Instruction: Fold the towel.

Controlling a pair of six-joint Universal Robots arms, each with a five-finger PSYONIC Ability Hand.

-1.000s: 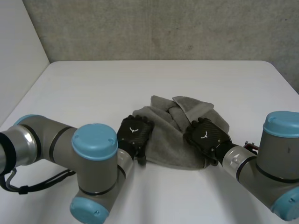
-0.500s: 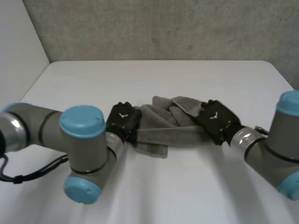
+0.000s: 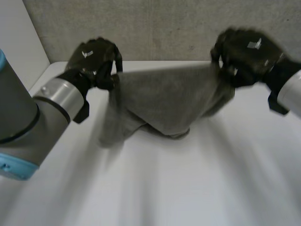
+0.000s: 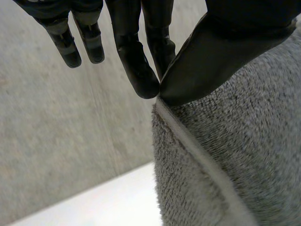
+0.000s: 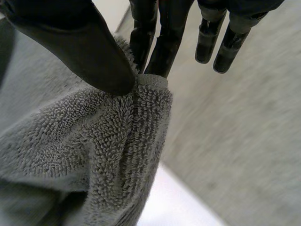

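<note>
A grey terry towel (image 3: 162, 101) hangs stretched between my two raised hands, its lower part sagging down to the white table (image 3: 188, 188). My left hand (image 3: 94, 59) pinches one upper corner of the towel (image 4: 235, 155) between thumb and fingers (image 4: 141, 70). At the opposite upper corner my right hand (image 3: 242, 54) pinches the towel (image 5: 94, 141) the same way, thumb against fingers (image 5: 162, 44). Both hands are high above the table well in front of the back wall.
A grey wall (image 3: 164, 28) stands right behind the table's far edge, well behind both hands. The left side wall (image 3: 19, 52) borders the table. Bare tabletop lies in front of the hanging towel.
Both hands have shut on the towel's corners, moved apart and risen from the table. The crumpled towel has been lifted and stretched out between them.
</note>
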